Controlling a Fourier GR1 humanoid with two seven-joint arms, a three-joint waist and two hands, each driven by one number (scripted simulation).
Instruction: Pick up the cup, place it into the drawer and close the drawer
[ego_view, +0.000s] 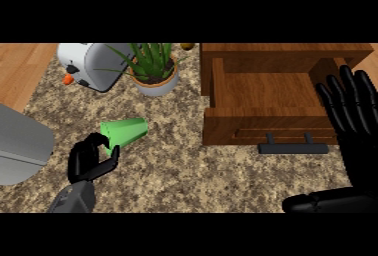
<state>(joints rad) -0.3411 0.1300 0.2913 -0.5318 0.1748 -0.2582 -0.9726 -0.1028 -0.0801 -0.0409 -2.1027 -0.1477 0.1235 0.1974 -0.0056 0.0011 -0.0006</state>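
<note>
Lying tipped, green tapered cup w/ left hand fingers curled beside; right hand fingers straight.

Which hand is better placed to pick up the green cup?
Left. The left hand is curled right at the cup, while the right hand rests open by the open drawer.

The left hand is glossy black, with slim, segmented fingers and a thumb that catch faint highlights along their edges. It joins a matte grey forearm of rounded, boxy shape at the wrist. The right hand is the same shiny black, its fingers long and ridged, with a smooth, rounded black wrist section below it.
</note>
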